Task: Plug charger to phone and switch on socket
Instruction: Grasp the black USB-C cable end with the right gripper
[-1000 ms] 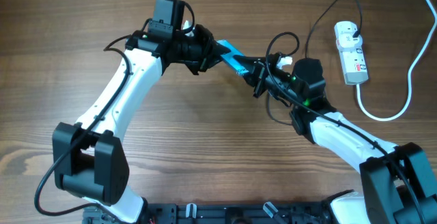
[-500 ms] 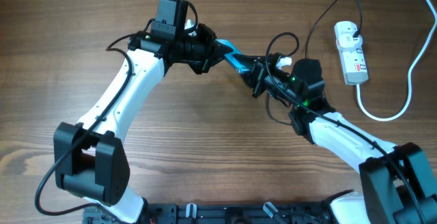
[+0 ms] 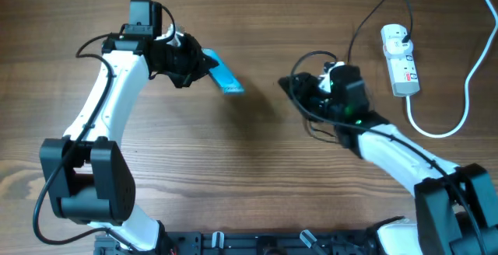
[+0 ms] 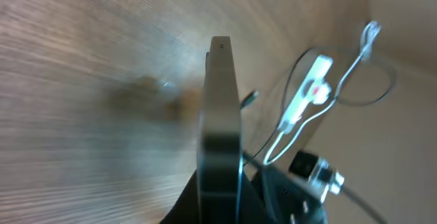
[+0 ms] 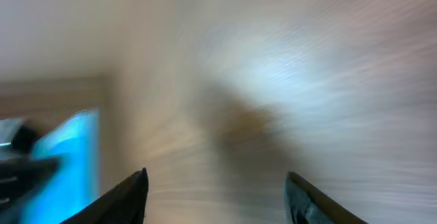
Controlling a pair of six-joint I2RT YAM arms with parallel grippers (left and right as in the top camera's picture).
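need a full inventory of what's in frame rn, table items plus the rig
phone: 1, cyan screen, left of centre, held by the left arm
charger cable: 1, thin black, runs from the socket's far end and passes under the right gripper; connector end not discernible
socket: 1, white strip with red marks, far right
white cable: 1, thick, curls from the socket's near end off towards the right edge
table: 1, brown wood grain
arms: 2, white with black joints, left and right
left fingers: black, shut on the phone
right fingers: black, open, nothing between them
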